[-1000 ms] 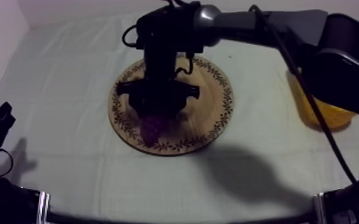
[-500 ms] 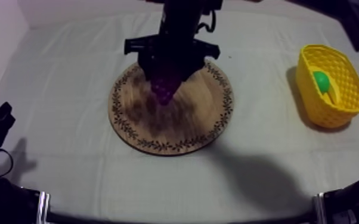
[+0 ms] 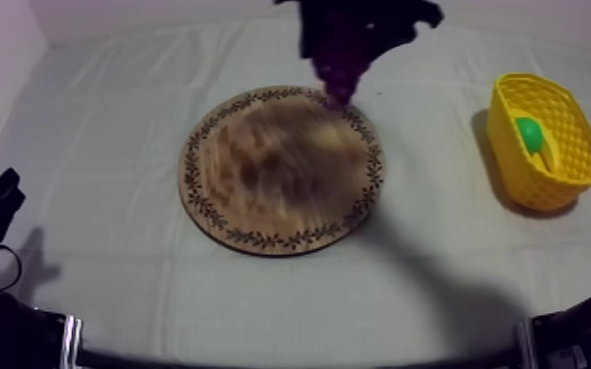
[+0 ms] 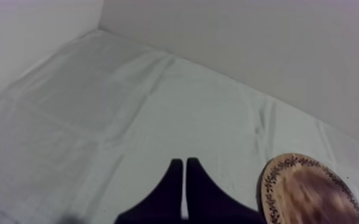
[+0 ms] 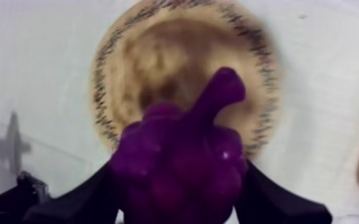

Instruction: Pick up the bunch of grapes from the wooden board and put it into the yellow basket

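The right gripper (image 3: 347, 41) is clamped on the bunch of grapes (image 3: 337, 80), one black finger pressed to each side of it. In the right wrist view the bunch (image 5: 182, 161) is a lumpy mass of rounded, glossy, deep purple berries, with a thick curved stem of the same purple sticking out from it. It looks moulded in one smooth plastic piece. The grapes hang in the air over the far rim of the round wooden board (image 3: 280, 167), off the wood, and well apart from the yellow basket (image 3: 566, 172).

The board is a flat disc of mid-brown wood with darker grain patches in the middle. A ring of small dark leaf-like marks runs around its paler rim.

The basket stands at the right side of the table, an oblong tub of bright yellow plastic with latticed walls and a thick rolled rim. In it lies a smooth, round green toy fruit (image 3: 527, 132), probably the pear, though its outline is too vague to be sure.

The left gripper (image 4: 185, 190) rests low at the left side, its two black fingers lying together as a narrow wedge with nothing between them.

The grey-white cloth (image 3: 113, 118) is matt and crossed by faint fold creases.
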### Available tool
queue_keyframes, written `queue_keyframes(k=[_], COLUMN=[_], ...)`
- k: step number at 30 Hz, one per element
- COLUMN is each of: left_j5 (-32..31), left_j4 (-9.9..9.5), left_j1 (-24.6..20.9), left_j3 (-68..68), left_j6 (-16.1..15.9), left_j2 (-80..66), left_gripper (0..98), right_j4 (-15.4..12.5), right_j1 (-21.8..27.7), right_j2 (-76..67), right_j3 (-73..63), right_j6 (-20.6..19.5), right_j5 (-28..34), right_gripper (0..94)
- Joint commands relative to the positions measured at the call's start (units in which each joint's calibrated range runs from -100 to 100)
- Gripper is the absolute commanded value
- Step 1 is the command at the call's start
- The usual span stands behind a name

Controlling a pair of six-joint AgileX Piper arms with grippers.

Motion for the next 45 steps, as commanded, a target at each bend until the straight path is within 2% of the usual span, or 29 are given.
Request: queue_keyframes(k=[1, 15, 23, 29, 39, 45], left_j5=[0.0, 0.0, 0.0, 0.0, 0.0, 0.0], left_j4=[0.01, 0.01, 0.01, 0.01, 0.01, 0.01], left_j1=[0.02, 0.02, 0.02, 0.02, 0.02, 0.02], left_j3=[-0.04, -0.04, -0.04, -0.04, -0.04, -0.04], left_j6=[-0.01, -0.01, -0.01, -0.01, -0.01, -0.01], left_j2=[0.02, 0.02, 0.02, 0.02, 0.02, 0.02], left_gripper=[0.0, 0.0, 0.0, 0.0, 0.0, 0.0], right_j4=[0.3, 4.51, 7.69, 9.44, 10.76, 11.15], right_j1=[3.64, 25.19, 32.98, 35.44, 35.26, 34.26], right_j2=[-3.5, -15.38, -15.35, -13.9, -7.91, -2.27], right_j3=[5.15, 23.57, 27.99, 29.61, 31.82, 32.31], right_j6=[1.41, 11.25, 14.75, 15.92, 16.32, 16.84], right_j5=[-0.51, -3.36, -6.14, -7.55, -10.99, -12.89], right_gripper=[42.5, 43.3, 44.5, 45.3, 45.8, 52.5])
